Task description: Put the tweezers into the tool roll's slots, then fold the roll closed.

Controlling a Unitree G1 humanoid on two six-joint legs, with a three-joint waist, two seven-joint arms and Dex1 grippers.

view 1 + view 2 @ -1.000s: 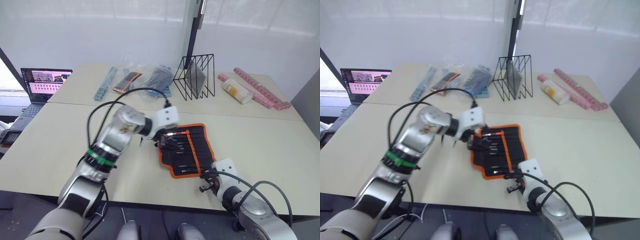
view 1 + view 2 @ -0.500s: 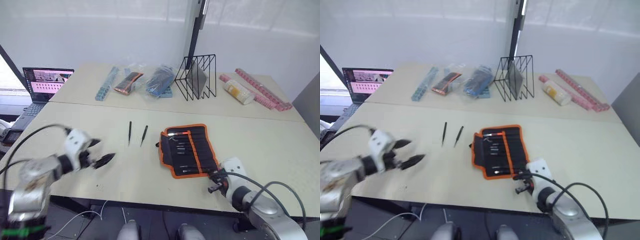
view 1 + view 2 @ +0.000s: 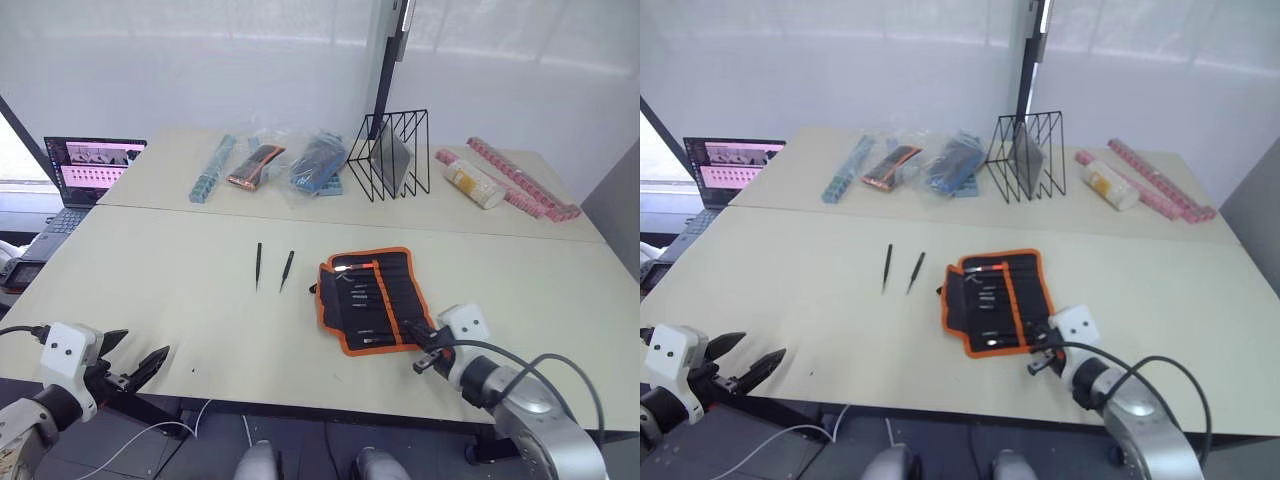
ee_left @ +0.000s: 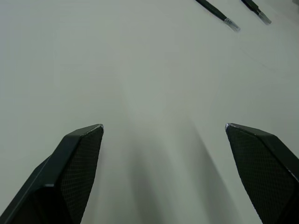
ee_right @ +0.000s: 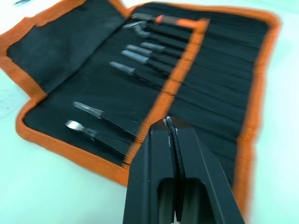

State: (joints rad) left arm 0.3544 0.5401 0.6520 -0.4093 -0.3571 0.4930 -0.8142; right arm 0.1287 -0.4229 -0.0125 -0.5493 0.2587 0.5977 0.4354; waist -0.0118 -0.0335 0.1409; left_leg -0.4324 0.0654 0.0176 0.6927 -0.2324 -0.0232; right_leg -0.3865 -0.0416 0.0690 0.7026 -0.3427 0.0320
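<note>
Right wrist view: right end effector (image 5: 171,122) pinched empty over tool roll (image 5: 224,70); left (image 3: 135,363) wide.

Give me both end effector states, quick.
Left end effector: open, holding nothing, over bare table.
Right end effector: closed, holding nothing, at the roll.

No readable text, label, brand or number is showing anywhere. The laptop (image 3: 88,170) screen is glowing pink w/ rows of small pics, but any writing on it is too small to read. The packets (image 3: 255,164) at the back of the table and the tool roll (image 3: 372,298) are showing no print I can make out.
</note>
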